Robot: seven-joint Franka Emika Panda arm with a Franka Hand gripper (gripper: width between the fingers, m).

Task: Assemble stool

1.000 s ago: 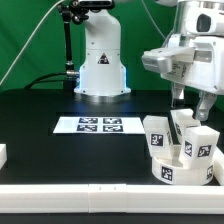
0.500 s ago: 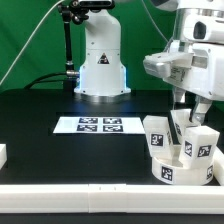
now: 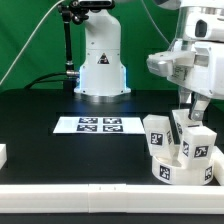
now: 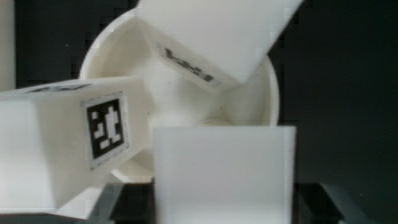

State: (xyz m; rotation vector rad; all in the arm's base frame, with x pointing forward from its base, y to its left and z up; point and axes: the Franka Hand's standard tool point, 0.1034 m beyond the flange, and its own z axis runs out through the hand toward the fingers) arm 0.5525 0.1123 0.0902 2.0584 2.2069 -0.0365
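While stool (image 3: 181, 150) crowds table (image 3: 60, 165) front edge, jaws partly shut on a leg; room toward marker board (image 3: 99, 124).

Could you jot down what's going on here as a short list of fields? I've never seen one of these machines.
machine: one robot arm over a black table
gripper: just above the stool parts; partly shut on a white leg
stool parts: round white seat with blocky white legs standing on it, at the exterior view's right
marker board: flat on the table, mid-scene
other: small white piece at the exterior view's left edge
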